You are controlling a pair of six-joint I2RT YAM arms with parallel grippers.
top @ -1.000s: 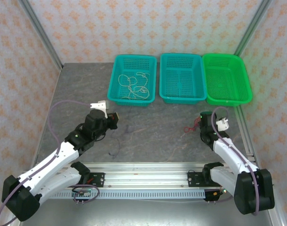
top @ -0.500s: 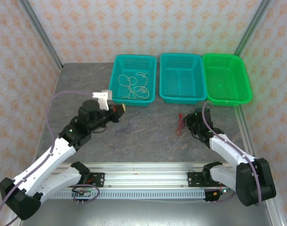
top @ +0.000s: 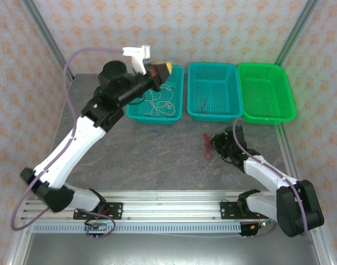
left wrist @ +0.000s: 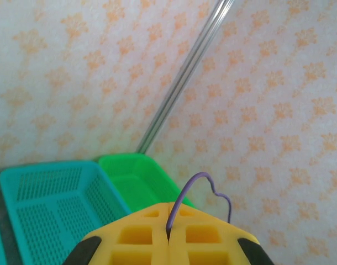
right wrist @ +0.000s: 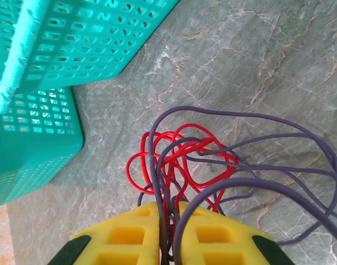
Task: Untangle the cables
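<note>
- My grey marbled table (top: 157,160).
- At its far edge, side by side: left teal basket (top: 154,117), middle teal basket (top: 214,116), green basket (top: 268,117).
- Tangled red and purple cables (top: 208,149) looped on my right.

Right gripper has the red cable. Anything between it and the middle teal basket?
Nothing visible: bare table lies between the right gripper and the middle teal basket, apart from the basket's own near wall. The red cable is looped with a dark cable in the same grip.

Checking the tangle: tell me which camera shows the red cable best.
Right wrist view: the red cable lies close up, loops clear, laced with a dark cable at the right tool. The top view gives a small red squiggle.
</note>
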